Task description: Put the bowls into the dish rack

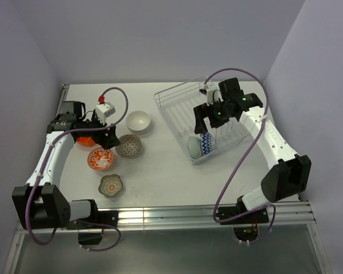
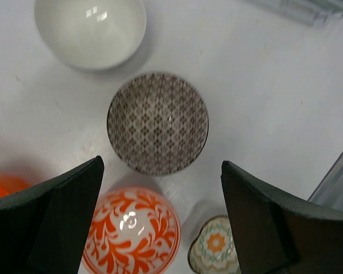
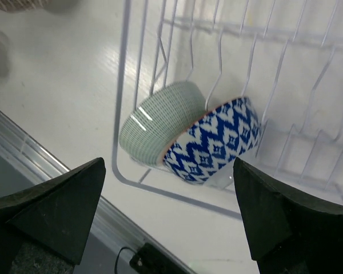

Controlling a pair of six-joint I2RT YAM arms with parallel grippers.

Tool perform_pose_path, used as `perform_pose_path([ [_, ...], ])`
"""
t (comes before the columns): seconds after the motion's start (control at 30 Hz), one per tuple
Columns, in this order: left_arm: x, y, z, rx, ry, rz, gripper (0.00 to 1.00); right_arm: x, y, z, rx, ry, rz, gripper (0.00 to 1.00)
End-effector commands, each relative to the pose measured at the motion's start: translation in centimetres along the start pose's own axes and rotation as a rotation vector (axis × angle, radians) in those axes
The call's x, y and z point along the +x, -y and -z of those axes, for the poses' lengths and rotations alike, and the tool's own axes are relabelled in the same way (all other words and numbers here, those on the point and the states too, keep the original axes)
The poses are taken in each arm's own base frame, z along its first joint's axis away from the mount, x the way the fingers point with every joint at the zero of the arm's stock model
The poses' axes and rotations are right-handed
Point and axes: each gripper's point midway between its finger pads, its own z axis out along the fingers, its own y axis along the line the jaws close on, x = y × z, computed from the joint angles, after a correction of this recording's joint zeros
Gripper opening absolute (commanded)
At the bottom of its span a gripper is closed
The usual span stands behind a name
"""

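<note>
Straight ahead at 12 o'clock of left gripper (image 2: 161, 164) (jaws spread, nothing in them) sits grey-patterned bowl (image 2: 158, 123), rim up on table (image 1: 160, 177). From there dish rack (image 1: 177, 108) is ~3 o'clock; right gripper (image 1: 210, 123) hangs over it, also spread, empty.

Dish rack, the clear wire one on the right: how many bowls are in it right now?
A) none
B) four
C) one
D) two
D: a pale teal ribbed bowl and a blue-and-white zigzag-patterned bowl stand on edge, side by side, at the near end of the clear wire dish rack.
</note>
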Motion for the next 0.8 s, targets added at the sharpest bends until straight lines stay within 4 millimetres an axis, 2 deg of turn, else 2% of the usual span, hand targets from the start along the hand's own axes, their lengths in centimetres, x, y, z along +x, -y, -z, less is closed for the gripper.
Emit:
perform_pose_path([
  [0.0, 4.9, -0.2, 1.8, 0.023, -0.101, -0.009, 0.88, -4.9, -1.3, 3.4, -0.008, 0.202, 0.086, 1.00],
  [0.07, 5.9, -1.3, 2.4, -0.023, -0.105, 0.038, 0.87, -6.3, -1.3, 4.2, 0.007, 0.265, 0.075, 1.00],
  [0.1, 7.0, -2.7, 3.3, -0.088, -0.103, 0.082, 0.88, -6.7, -1.2, 4.6, 0.008, 0.284, 0.068, 1.00],
  [0.13, 7.4, -3.5, 3.8, -0.143, -0.090, 0.140, 0.89, -7.0, -1.1, 4.8, 0.007, 0.298, 0.054, 1.00],
  [0.17, 7.2, -5.1, 4.2, -0.215, -0.058, 0.140, 0.90, -7.6, -1.2, 5.2, 0.005, 0.324, 0.054, 1.00],
  [0.2, 8.4, -6.0, 5.1, -0.276, -0.056, 0.193, 0.91, -7.9, -0.9, 5.5, 0.007, 0.342, 0.041, 1.00],
  [0.27, 9.2, -6.6, 5.5, -0.308, -0.052, 0.223, 0.90, -8.4, -0.9, 5.8, -0.002, 0.372, 0.041, 1.00],
  [0.5, 12.7, -7.5, 4.8, -0.409, -0.085, 0.320, 0.86, -10.5, -0.6, 7.6, -0.022, 0.465, -0.012, 1.00],
  [0.6, 13.8, -8.4, 4.9, -0.467, -0.106, 0.346, 0.85, -10.8, 0.1, 8.5, -0.052, 0.489, -0.066, 1.00],
  [0.77, 15.9, -8.6, 4.7, -0.494, -0.169, 0.333, 0.83, -10.5, 0.4, 8.5, -0.087, 0.462, -0.080, 1.00],
])
